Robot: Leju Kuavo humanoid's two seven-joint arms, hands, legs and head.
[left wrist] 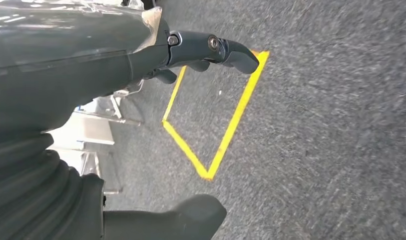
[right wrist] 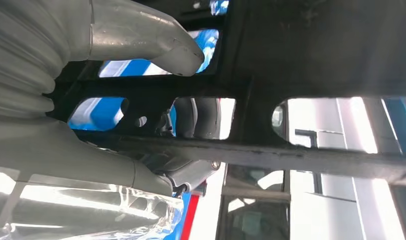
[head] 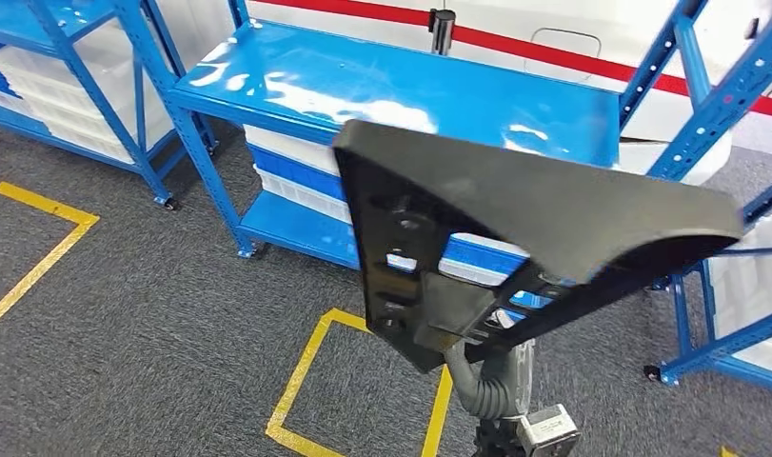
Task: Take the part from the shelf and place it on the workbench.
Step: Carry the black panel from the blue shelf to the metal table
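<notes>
A: Part [head: 544, 205]: black, flat, roughly triangular panel with cut-out slots along one edge. Raised in front of the blue shelf [head: 382, 81], clear of its top surface, tilted toward the camera.

B: Right hand [right wrist: 115, 100]?

A: Closed on the part at its slotted edge. Grey thumb [right wrist: 155, 45] pressed against one face, fingers [right wrist: 190, 172] curled round the rib on the other side, seen in the right wrist view. Right arm [head: 496, 381] rising from below to the part's lower corner in the head view.

B: Left hand [left wrist: 160, 75]?

A: Holding nothing. Dark fingers [left wrist: 226, 50] extended and slightly bent, thumb [left wrist: 180, 217] well apart from them. Hanging above grey carpet [left wrist: 331, 125], over a yellow taped outline [left wrist: 226, 135].

B: Surroundings?

A: Glossy blue shelf top bare where visible, white bins [head: 296, 171] on the lower tier. Second blue rack [head: 68, 57] to the left with white bins. Yellow tape square [head: 310, 381] on the carpet below the part. White wall with red stripe [head: 553, 52] behind.
</notes>
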